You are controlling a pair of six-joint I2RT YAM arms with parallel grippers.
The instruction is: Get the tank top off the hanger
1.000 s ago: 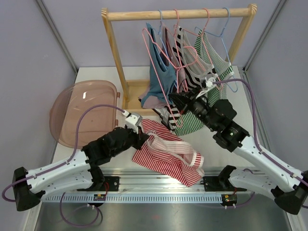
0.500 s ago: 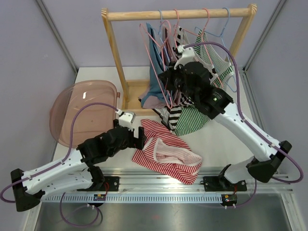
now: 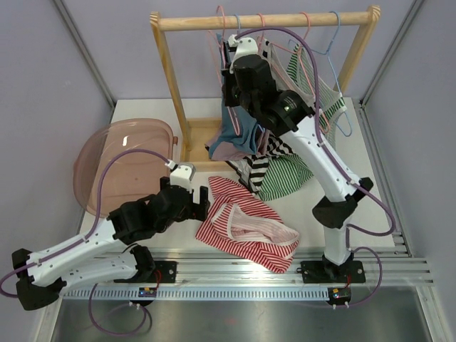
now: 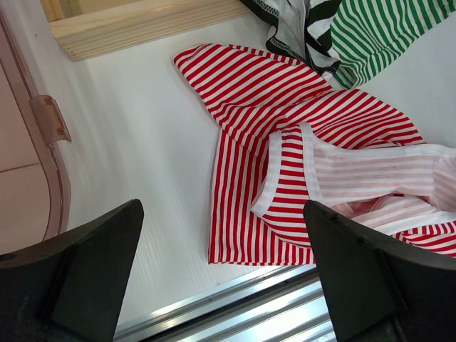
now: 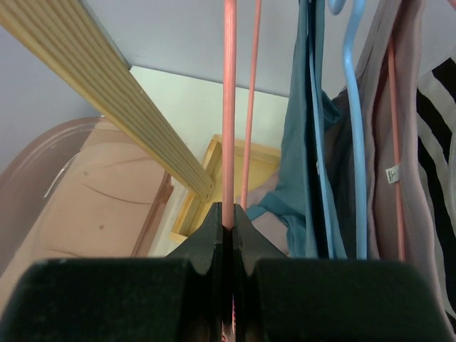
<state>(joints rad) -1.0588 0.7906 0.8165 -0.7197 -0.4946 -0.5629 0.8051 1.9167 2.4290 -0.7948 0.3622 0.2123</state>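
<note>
The red-and-white striped tank top (image 3: 246,228) lies crumpled on the table near the front rail, off any hanger. My left gripper (image 3: 201,201) hovers open just left of it, nothing between its fingers; in the left wrist view the tank top (image 4: 306,142) spreads ahead of the left gripper (image 4: 221,206). My right gripper (image 3: 229,55) is raised to the rack's top rail and shut on the thin wire of a bare pink hanger (image 3: 216,53). In the right wrist view the pink hanger (image 5: 229,107) runs straight up out of the closed right gripper (image 5: 228,210).
A wooden rack (image 3: 263,20) stands at the back with several hangers, holding a teal top (image 3: 235,132), a black-and-white striped top (image 3: 256,167) and a green striped top (image 3: 285,174) that trail onto the table. A pink translucent tub (image 3: 121,160) sits at the left.
My right arm has swung left and back, carrying the pink hanger toward the rack. My left gripper opened, released the red striped top and drew back slightly.
</note>
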